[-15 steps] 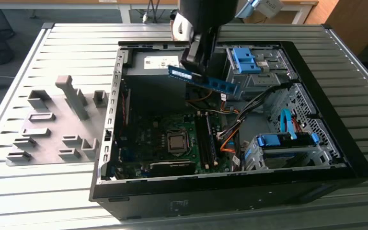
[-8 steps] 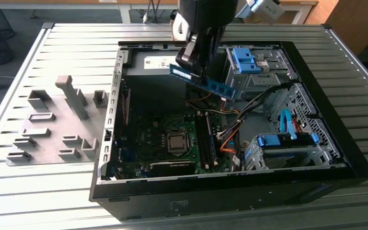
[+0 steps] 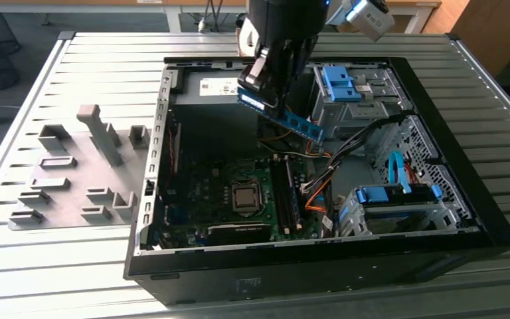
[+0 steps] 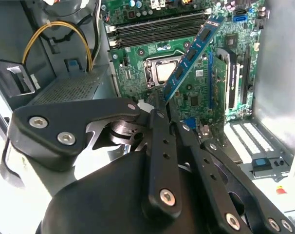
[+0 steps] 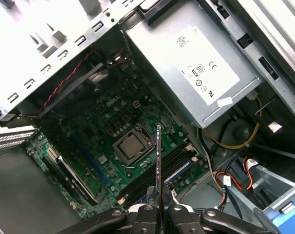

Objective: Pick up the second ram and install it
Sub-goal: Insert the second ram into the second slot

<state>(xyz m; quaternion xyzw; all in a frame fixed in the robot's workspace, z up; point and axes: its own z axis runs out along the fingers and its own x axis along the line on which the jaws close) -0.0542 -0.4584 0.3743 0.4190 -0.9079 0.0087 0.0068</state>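
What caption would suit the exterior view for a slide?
Robot gripper holding a RAM stick tilted above the motherboard inside an open computer case.

Two ram sticks, one open computer case, one motherboard.

We see matt black metal links on the hand, the second ram as glossy blue-green circuit board with dark chips, ribbed grey metal worktop, and a bare brushed steel power supply.
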